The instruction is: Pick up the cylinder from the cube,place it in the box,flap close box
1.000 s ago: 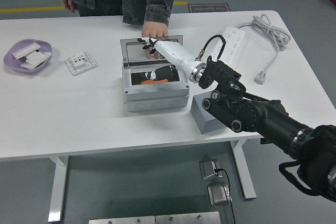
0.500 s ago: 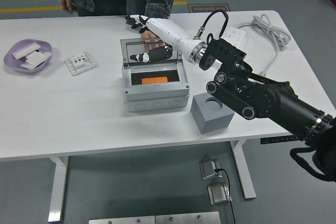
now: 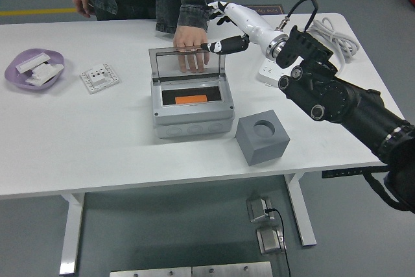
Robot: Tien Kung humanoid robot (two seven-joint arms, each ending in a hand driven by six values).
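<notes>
Orange cylinder already lying in the box, centre frame. Clear lid upright: light, stiff, likely slick; best pushed at top edge. Right hand relaxed, empty, upper centre-right.

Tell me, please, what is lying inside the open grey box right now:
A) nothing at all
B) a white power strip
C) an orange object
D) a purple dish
C: an orange object shows on the dark floor of the box, whose clear lid stands open, while the grey cube beside it has an empty round hole on top.
</notes>
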